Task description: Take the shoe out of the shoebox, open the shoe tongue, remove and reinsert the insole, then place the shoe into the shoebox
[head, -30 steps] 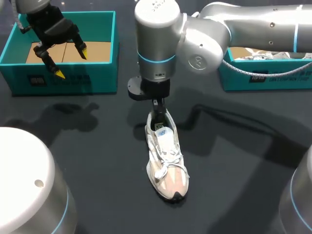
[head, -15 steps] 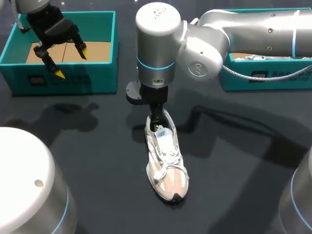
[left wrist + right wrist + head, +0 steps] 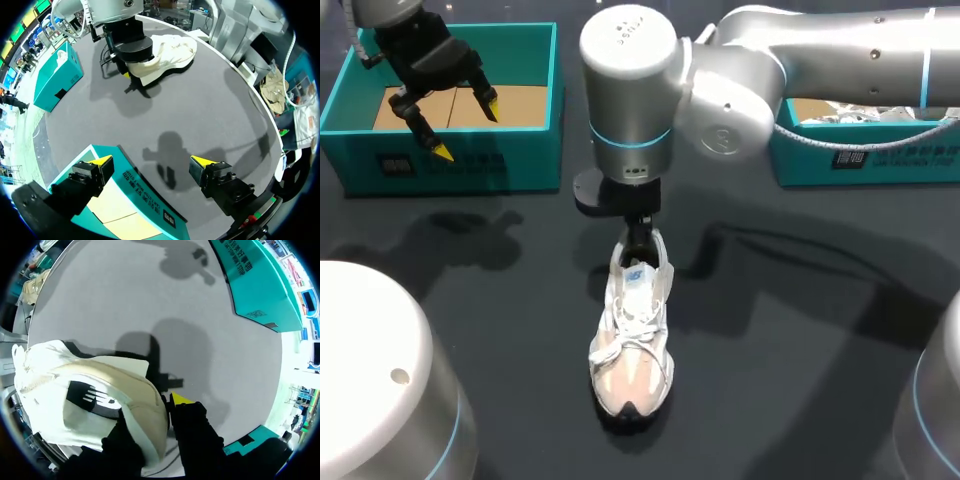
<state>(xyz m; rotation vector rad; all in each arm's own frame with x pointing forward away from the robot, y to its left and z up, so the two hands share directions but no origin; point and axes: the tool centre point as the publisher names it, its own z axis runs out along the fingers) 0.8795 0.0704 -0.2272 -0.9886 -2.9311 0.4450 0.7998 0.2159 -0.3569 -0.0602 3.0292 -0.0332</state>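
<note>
Shoe (image 3: 630,345) is out of the box, lying on the dark table (image 3: 800,380) near the middle, toe toward the camera, well apart from both boxes. Right gripper (image 3: 638,238) is clamped on the heel (image 3: 142,385). In the right wrist view one finger sits inside the collar and the yellow tip of the other presses on the outside. Left gripper (image 3: 466,128) hangs over the left shoebox (image 3: 440,165), spread wide, nothing in it. That box shows only its cardboard floor. A second box (image 3: 860,150) at the far right holds crumpled paper.

Step, as I judge it: take-out done, shoe gripped to be put into the right box. Tongue (image 3: 636,278) lies flat under the laces (image 3: 632,335). Cannot tell from here whether the insole is in.

Next move probably calls for the right gripper to lift the shoe and carry it to the right box while the left arm stays put. Laces look snug. Watch the shoe does not tip.
</note>
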